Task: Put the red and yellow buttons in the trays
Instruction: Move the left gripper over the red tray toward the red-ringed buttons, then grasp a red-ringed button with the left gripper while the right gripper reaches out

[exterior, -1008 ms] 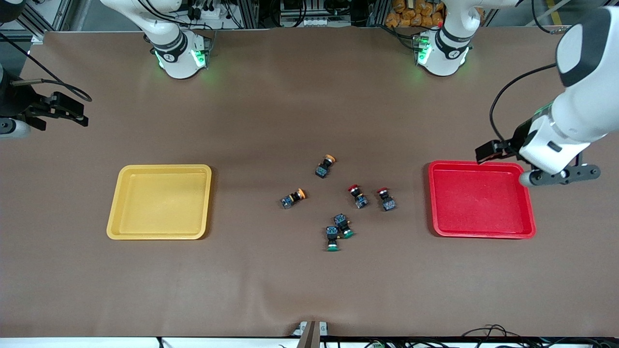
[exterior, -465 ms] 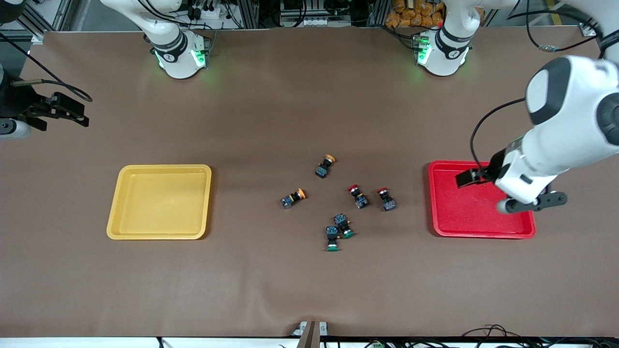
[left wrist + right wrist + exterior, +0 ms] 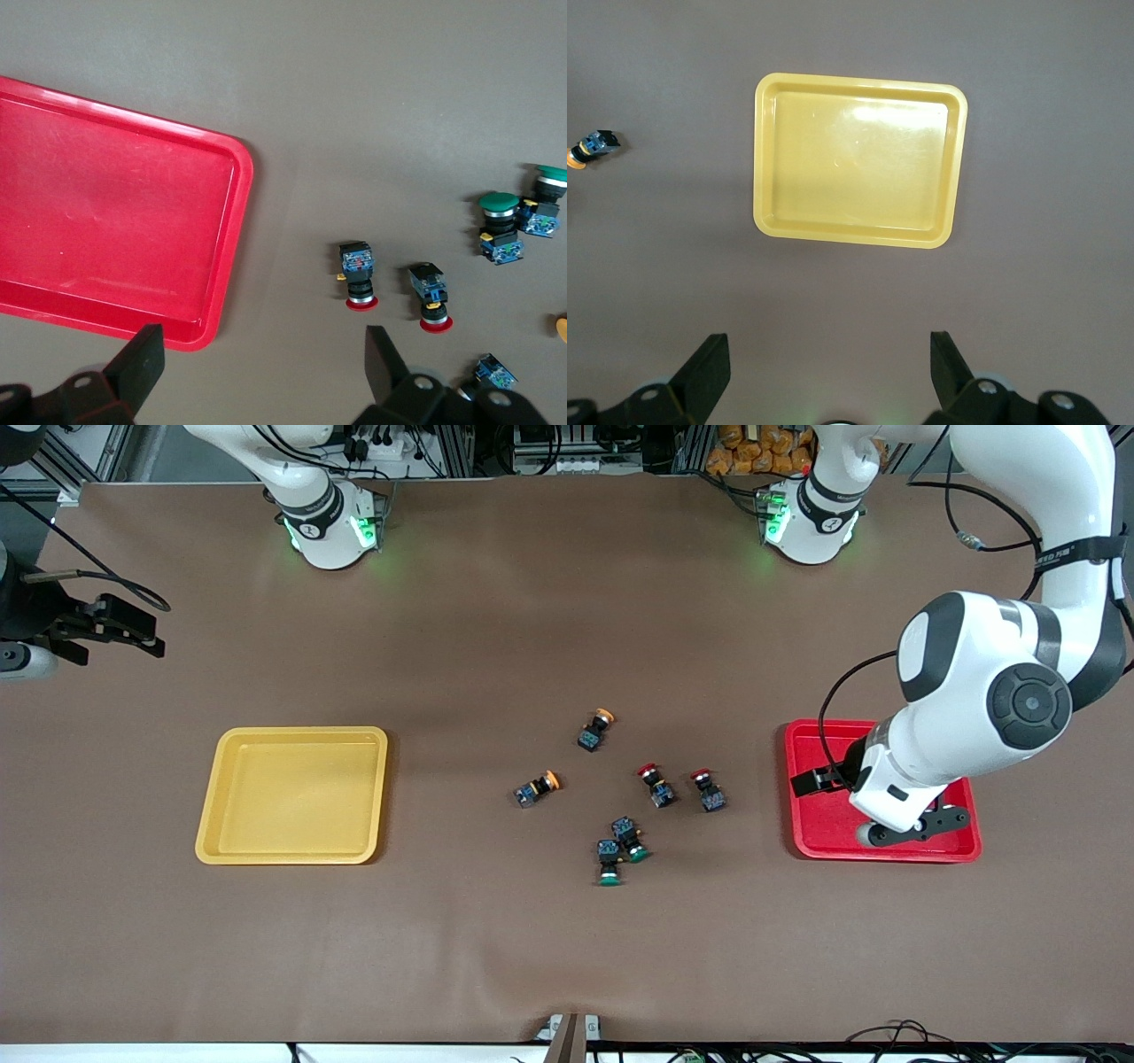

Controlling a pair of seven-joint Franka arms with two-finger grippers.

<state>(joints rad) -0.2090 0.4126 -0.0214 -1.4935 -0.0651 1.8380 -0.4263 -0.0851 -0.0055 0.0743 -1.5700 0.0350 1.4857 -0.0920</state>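
Two red buttons (image 3: 656, 785) (image 3: 708, 790) lie mid-table, between the trays. Two yellow buttons (image 3: 598, 728) (image 3: 537, 788) lie beside them, toward the yellow tray (image 3: 292, 850). The red tray (image 3: 819, 841) sits at the left arm's end and holds no button. The left arm's wrist (image 3: 895, 788) hangs over the red tray and its gripper shows there. In the left wrist view my left gripper (image 3: 261, 372) is open and empty, with the red tray (image 3: 106, 221) and the red buttons (image 3: 358, 276) (image 3: 430, 297) in sight. My right gripper (image 3: 828, 372) is open and empty, high up, with the yellow tray (image 3: 855, 159) in its view.
Two green-capped buttons (image 3: 630, 840) (image 3: 609, 863) lie together, nearer to the front camera than the red ones. They also show in the left wrist view (image 3: 499, 228). The right arm's hand (image 3: 106, 627) waits at the table's edge.
The left arm has swung from the outer edge of the red tray to over the tray, toward the buttons. The right arm and all buttons have not moved.
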